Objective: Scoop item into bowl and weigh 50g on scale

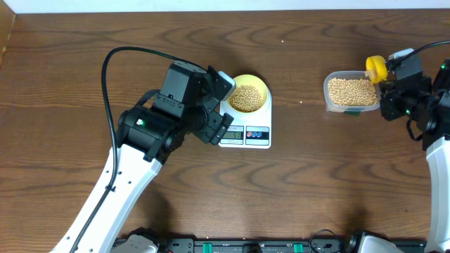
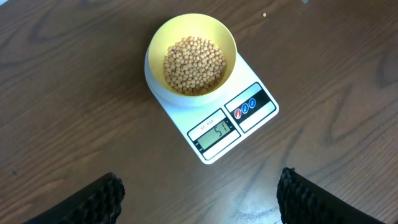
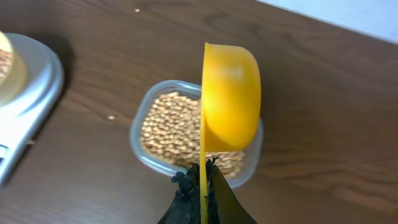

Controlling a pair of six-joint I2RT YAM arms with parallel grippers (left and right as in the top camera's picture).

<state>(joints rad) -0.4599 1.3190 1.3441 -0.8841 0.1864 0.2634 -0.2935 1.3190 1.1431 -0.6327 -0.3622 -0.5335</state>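
The pale yellow bowl (image 1: pixel 248 95) sits on the white scale (image 1: pixel 246 133), holding a heap of tan beans (image 2: pixel 194 64). In the left wrist view the bowl (image 2: pixel 217 34) and scale (image 2: pixel 249 124) lie ahead, and the display reads 51. My left gripper (image 2: pixel 199 193) is open and empty, just left of the scale. My right gripper (image 3: pixel 204 177) is shut on the handle of the yellow scoop (image 3: pixel 229 96), held on edge over the clear tub (image 3: pixel 144 118) of beans (image 1: pixel 351 91). The scoop (image 1: pixel 375 67) shows at the tub's far right corner.
The clear tub (image 1: pixel 328 88) stands at the right of the wooden table. A single stray bean lies on the table beyond the scale (image 2: pixel 265 14). A black cable loops over the left arm (image 1: pixel 112 63).
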